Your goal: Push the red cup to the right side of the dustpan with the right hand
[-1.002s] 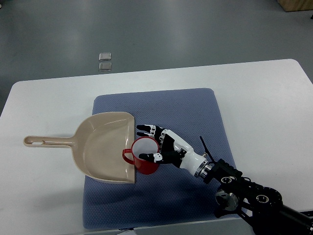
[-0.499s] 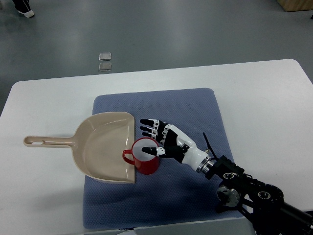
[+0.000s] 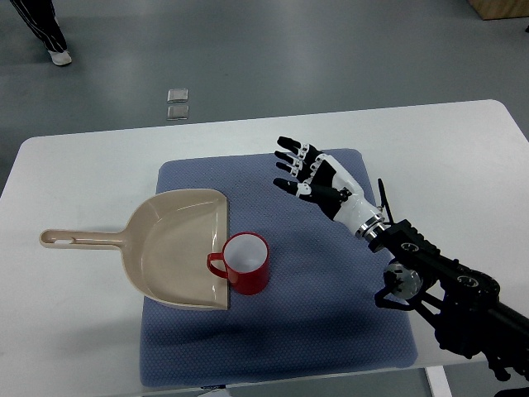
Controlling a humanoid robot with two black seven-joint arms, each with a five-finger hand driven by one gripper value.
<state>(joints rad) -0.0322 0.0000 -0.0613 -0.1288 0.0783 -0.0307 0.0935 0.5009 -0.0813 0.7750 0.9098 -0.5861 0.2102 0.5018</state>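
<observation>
A red cup [image 3: 245, 263] stands upright on the blue mat [image 3: 331, 306], touching the open right edge of the beige dustpan [image 3: 173, 246]; its handle points left over the pan's lip. My right hand [image 3: 302, 172] hovers above the mat's far part, up and to the right of the cup and well apart from it. Its fingers are spread and hold nothing. The right arm [image 3: 438, 289] comes in from the lower right corner.
The dustpan's handle [image 3: 78, 240] reaches left across the white table [image 3: 74, 331]. Two small grey squares [image 3: 177, 103] lie on the floor beyond the table. A person's legs [image 3: 41, 29] show at the top left.
My right hand has let go of the cup's rim and lifted away up and to the right. The cup stays by the dustpan's edge. A person has walked into view at top left.
</observation>
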